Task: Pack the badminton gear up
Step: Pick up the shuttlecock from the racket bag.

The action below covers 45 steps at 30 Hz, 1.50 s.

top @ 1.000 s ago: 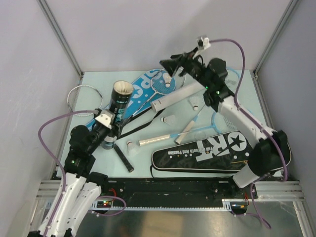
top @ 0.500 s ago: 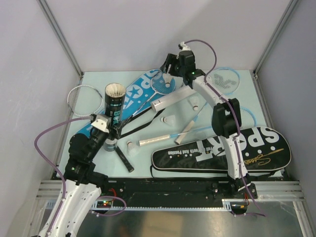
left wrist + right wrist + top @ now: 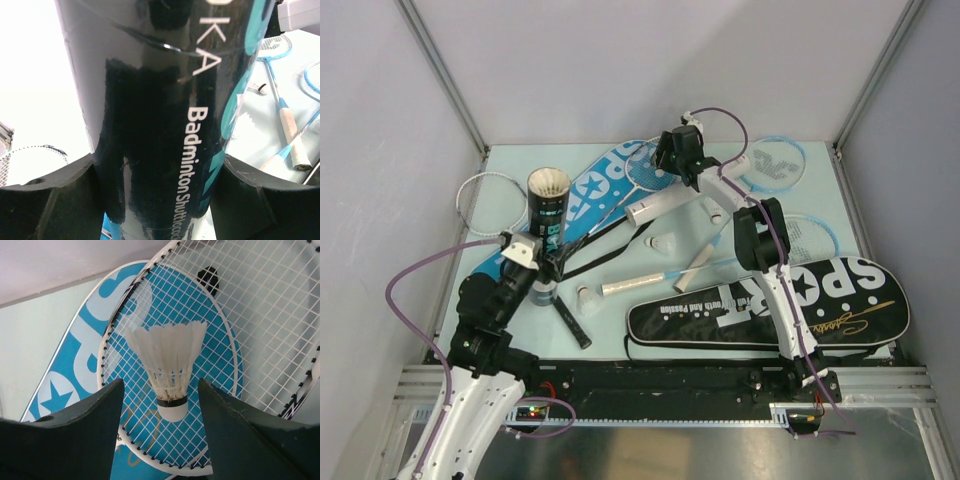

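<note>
From above, we see the left arm rise from its base at the near left, fold at the elbow and point its wrist toward the far side. There the left gripper grips the lower part of the black tube, which stands upright with its open mouth up, above the left part of the table. The right arm climbs across the black cover, bends at the elbow and stretches left toward the far edge, its right gripper tipped down over the white racket lying on the blue cover. The white tube lies just near of that gripper. In the left wrist view, both fingers press against the sides of the glossy black tube, clamped on it. In the right wrist view, a shuttlecock lies on the white racket's strings, cork end nearest the camera. The fingers stand spread on either side of it, with a gap at each side, so nothing is grasped.
</note>
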Tool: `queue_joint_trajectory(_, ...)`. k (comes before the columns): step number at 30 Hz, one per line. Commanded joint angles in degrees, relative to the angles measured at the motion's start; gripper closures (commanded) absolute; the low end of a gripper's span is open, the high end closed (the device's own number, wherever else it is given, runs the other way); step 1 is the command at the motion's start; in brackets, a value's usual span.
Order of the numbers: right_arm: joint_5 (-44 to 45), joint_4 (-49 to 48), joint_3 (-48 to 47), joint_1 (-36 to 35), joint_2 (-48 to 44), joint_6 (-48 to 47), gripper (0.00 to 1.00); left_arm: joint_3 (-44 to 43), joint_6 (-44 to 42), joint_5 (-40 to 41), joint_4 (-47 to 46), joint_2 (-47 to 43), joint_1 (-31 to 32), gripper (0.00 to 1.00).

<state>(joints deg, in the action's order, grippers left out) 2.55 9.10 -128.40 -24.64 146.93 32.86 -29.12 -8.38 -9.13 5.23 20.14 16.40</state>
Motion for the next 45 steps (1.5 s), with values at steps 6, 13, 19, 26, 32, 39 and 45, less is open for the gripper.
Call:
queue_joint_trajectory(6, 6.06, -1.89, -4.85, -1.56, 1.90, 0.27, 0.35, -6.75, 1.93, 1.56, -2.41, 0.36, 0.53, 0.53)
queue_joint_trajectory(13, 6.92, -0.23, -4.27, -1.64, 1.53, 1.09, 0.35, -9.17, 2.46, 2.06, -1.99, 1.94, 0.46, 0.53)
queue_joint_trajectory(19, 8.25, 2.95, -4.72, -1.99, 1.59, 3.65, 0.36, -9.78, 3.34, 2.34, -2.04, 2.52, 0.47, 0.53)
queue_joint_trajectory(26, 10.75, 7.32, -4.84, -2.67, 1.13, 5.59, 0.43, -10.67, 3.91, 2.96, -2.13, 1.94, 0.41, 0.52)
queue_joint_trajectory(32, 11.03, 7.28, -5.07, -2.54, 1.49, 6.88, 0.50, -11.36, 4.46, 3.17, -2.15, 1.36, 0.46, 0.52)
queue_joint_trajectory(39, 10.04, 5.92, -4.34, -1.84, 1.37, 6.69, 0.60, -11.04, 4.17, 3.95, -1.97, 0.43, 0.44, 0.51)
queue_joint_trajectory(45, 7.83, -5.93, 5.55, -2.48, -4.26, 2.73, 0.70, -10.44, 3.07, 4.84, -1.73, 0.08, 0.45, 0.51)
